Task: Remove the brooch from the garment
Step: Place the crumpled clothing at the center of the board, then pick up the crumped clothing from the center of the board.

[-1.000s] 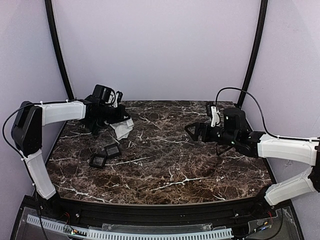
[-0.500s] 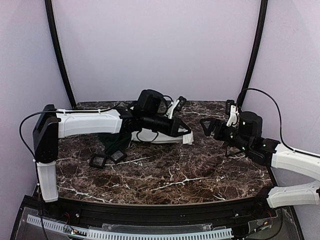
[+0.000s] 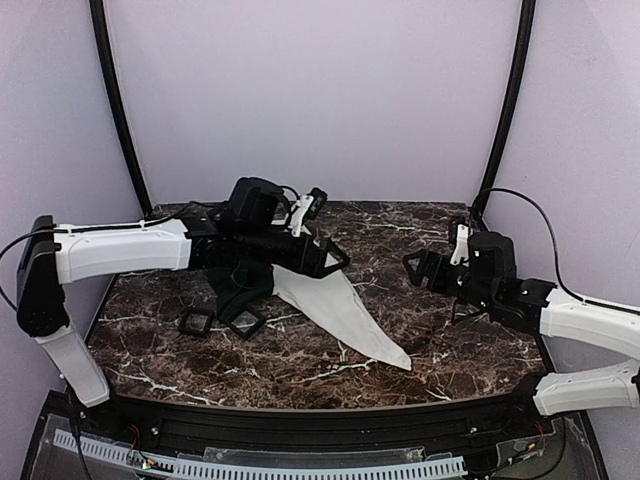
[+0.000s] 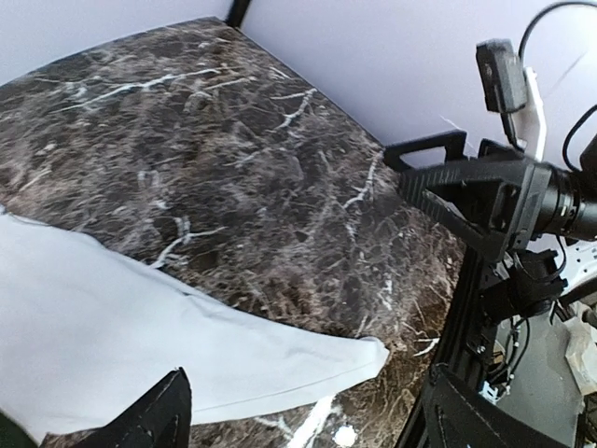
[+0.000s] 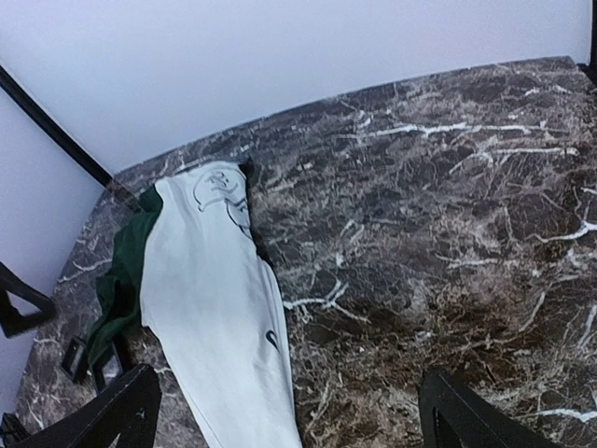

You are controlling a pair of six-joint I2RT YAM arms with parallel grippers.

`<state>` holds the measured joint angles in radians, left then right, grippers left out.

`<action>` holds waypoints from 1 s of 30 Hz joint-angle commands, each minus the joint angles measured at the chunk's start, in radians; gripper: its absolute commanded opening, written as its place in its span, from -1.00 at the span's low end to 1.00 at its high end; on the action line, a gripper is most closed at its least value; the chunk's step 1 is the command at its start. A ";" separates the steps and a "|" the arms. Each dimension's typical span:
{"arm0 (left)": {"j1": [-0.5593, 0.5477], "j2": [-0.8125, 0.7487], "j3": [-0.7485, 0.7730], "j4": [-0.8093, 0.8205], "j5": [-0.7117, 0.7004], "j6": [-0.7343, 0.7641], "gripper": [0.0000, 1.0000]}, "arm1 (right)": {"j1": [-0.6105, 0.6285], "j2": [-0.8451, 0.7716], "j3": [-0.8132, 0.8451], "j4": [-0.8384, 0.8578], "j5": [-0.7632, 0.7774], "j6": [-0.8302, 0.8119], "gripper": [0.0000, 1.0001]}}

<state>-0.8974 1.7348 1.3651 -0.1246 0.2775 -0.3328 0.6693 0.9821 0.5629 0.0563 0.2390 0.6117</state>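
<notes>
**Step in hand.** The task is judged to be at an early stage, with the fabric being laid out and searched. The brooch cannot be made out in any view. It is presumed to be hidden in a fold or on the underside of the garment (image 3: 340,315).

**Position.** The garment lies on the counter (image 3: 480,350), left of centre, and runs as a long strip toward the near middle. The left tool (image 3: 335,262) hovers just above the strip's upper part with its fingers spread wide, and nothing is held between them. The right tool (image 3: 415,270) is well apart to the right, likewise released and empty, and is turned toward the cloth.

**Next move.** It is judged that the cloth must be opened out or turned until the pin is exposed. One tool would then be needed to pin the fabric down while the other pinches the small brooch.

**Materials and shapes.**
- The white cloth is soft and matte, folded into a smooth tongue that tapers to a corner.
- A black line print (image 5: 216,189) is seen near its far end.
- The dark green part (image 3: 235,285) is bunched and wrinkled at the left.
- Two small black square frames (image 3: 195,321) lie just beside the green part and appear rigid.
- The counter is dark, marble-patterned with white veins, and faintly glossy.
</notes>
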 commanded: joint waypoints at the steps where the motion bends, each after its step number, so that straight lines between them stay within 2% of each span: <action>1: 0.132 -0.134 -0.188 -0.066 -0.153 -0.084 0.78 | 0.018 0.098 0.028 -0.111 -0.097 0.054 0.82; 5: 0.300 -0.182 -0.306 -0.097 -0.187 -0.146 0.84 | 0.095 0.246 0.080 -0.229 -0.097 0.094 0.70; 11: 0.407 -0.144 -0.375 -0.135 -0.261 -0.164 0.97 | 0.216 0.376 0.115 -0.338 -0.066 0.152 0.68; 17: 0.469 -0.088 -0.414 -0.089 -0.296 -0.184 0.98 | 0.252 0.368 0.092 -0.382 -0.068 0.195 0.67; 22: 0.516 -0.012 -0.427 -0.048 -0.289 -0.189 0.78 | 0.255 0.336 0.060 -0.375 -0.094 0.221 0.67; 25: 0.527 0.000 -0.447 0.005 -0.299 -0.202 0.75 | 0.265 0.326 0.046 -0.380 -0.100 0.238 0.65; 30: 0.532 0.039 -0.420 0.020 -0.303 -0.196 0.62 | 0.272 0.321 0.030 -0.383 -0.109 0.248 0.54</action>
<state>-0.3702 1.7470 0.9333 -0.1440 -0.0101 -0.5282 0.9276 1.3167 0.6136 -0.3058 0.1486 0.8371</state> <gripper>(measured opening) 0.830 0.786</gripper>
